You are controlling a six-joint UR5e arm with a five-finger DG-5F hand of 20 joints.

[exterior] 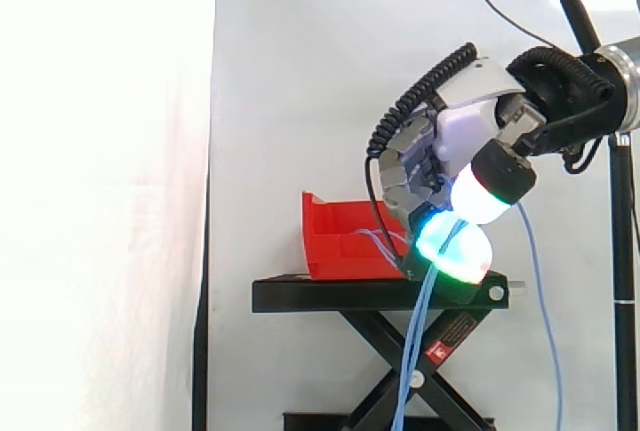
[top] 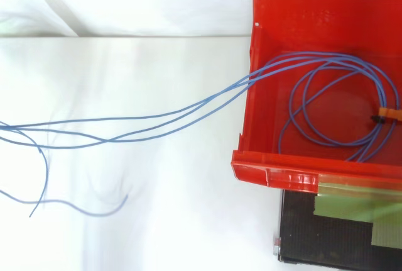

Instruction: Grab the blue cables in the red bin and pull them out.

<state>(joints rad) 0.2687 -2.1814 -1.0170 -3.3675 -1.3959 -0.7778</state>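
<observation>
Observed from the side: the hand hangs at the 3 o'clock end of the red bin, just over its open end and above the black stand. The fingers are curled tight, with the glowing fingertips closed together. The blue cables run up between the pads and are pinched there. Below the hand the strands drop straight towards 6 o'clock, past the edge of the stand. One further strand loops down at 4 o'clock from the hand.

Observed from above: the bin sits at 3 o'clock. Part of the cable lies coiled in loops on its floor, gathered at an orange tie near the 3 o'clock edge. Several strands leave over the bin's 9 o'clock wall and trail across the white surface to the 9 o'clock edge. A loose end curls at 8 o'clock.
</observation>
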